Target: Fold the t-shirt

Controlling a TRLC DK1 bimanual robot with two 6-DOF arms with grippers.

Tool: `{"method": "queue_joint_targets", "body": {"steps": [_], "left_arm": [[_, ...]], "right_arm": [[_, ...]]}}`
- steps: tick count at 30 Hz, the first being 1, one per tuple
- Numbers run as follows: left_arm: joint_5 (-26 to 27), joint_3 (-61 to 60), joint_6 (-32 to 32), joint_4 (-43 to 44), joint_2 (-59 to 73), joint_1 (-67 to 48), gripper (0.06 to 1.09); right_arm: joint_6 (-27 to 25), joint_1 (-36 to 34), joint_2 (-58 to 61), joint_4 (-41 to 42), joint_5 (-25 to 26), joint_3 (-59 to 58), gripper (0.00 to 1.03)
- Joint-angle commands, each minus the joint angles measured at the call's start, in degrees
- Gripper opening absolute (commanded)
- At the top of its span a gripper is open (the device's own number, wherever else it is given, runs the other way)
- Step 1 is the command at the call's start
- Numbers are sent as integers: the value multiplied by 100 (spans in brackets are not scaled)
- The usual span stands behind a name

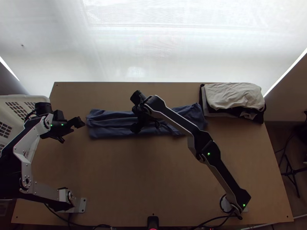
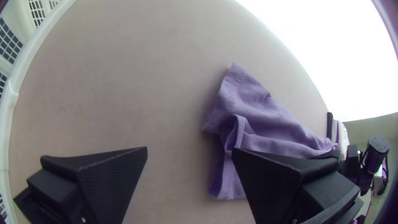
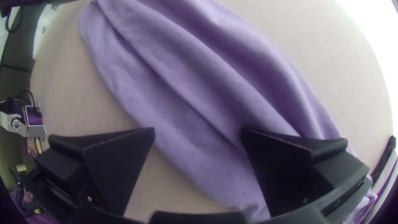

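Presumably for a coming grip, the black, wide-fingered right end effector [image 3: 199, 130] is hanging spread above the long, bluish-purple cloth t-shirt [image 1: 111, 126]; the left end effector [image 2: 190, 150], also spread, is hanging beside one end.

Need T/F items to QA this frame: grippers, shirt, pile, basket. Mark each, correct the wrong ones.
1. The left gripper is open, off one end of the t-shirt. True.
2. The right gripper is shut on the t-shirt. False: its fingers are apart, over the shirt.
3. The t-shirt is spread out to full width. False: it lies as a long, narrow strip with lengthwise creases.
4. The pile of clothes has a white piece on top. True.
5. The white basket is at the table's right side. False: it is at the left.
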Motion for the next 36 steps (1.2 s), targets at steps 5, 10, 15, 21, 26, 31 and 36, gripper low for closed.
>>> {"method": "queue_joint_targets", "body": {"steps": [5,10,15,21,26,31,36], "left_arm": [[845,141,-201,262,377,-5,104],[1206,185,-315,411,491,-128,104],[1425,220,-395,578,597,-207,104],[1434,220,-342,710,799,-356,104],[1373,229,-245,763,904,-471,104],[1320,264,-210,763,931,-532,104],[1320,290,-210,763,957,-646,104]], "right_arm": [[13,-100,206,18,-8,-26,96],[4,-161,224,18,-8,-26,96],[4,-196,233,44,-8,-26,96],[-5,-205,224,44,-8,-26,96],[4,-231,206,44,-8,-26,96],[4,-249,197,53,-8,-26,96],[-14,-267,197,62,-8,-26,96]]}}
